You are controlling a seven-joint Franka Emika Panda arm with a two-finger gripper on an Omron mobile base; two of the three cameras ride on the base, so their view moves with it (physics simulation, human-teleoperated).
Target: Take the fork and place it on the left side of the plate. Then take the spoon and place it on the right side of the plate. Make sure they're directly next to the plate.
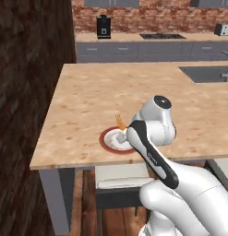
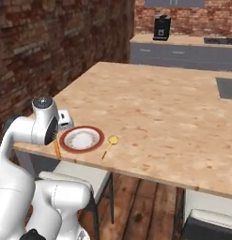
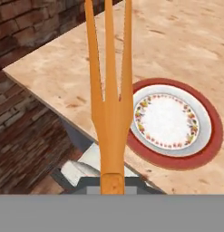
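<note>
The gripper (image 2: 58, 140) pinches the fork (image 3: 109, 104) by its handle and carries it above the counter (image 2: 150, 108) edge, with the plate (image 3: 213, 131) just beside and below, apparently to lay the fork along the plate's left rim.

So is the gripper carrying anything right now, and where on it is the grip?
Yes, the gripper holds the fork, gripped on its handle end, tines pointing away from the hand, beside the plate.
</note>
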